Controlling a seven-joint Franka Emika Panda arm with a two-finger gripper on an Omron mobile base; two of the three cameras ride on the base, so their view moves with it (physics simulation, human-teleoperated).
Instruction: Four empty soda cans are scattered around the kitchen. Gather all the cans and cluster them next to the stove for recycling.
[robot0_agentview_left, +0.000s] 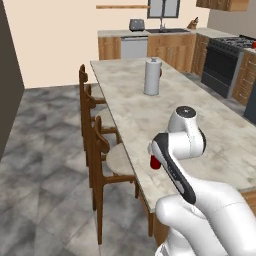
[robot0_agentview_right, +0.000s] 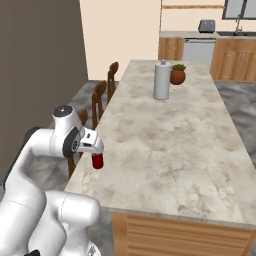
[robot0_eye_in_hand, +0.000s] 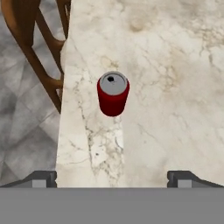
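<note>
Hovering above a red soda can (robot0_eye_in_hand: 113, 93) standing upright on the marble worktop (robot0_agentview_right: 170, 135), close to the edge lined with wooden chairs (robot0_agentview_left: 100, 150). Looking straight down at the can's silvery top, with fingers (robot0_eye_in_hand: 43, 179) spread fully wide and gripping nothing, likely lining up for a grab from above. Standing well beyond the can on the same worktop: a tall grey-white cylinder (robot0_agentview_left: 152, 76). Waiting far past the can, along the right-hand wall: the black stove (robot0_agentview_left: 227, 62).

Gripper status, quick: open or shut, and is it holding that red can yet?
Gripper: open, jaws spread wide, holding nothing; it hangs above the upright red soda can on the island counter.
</note>
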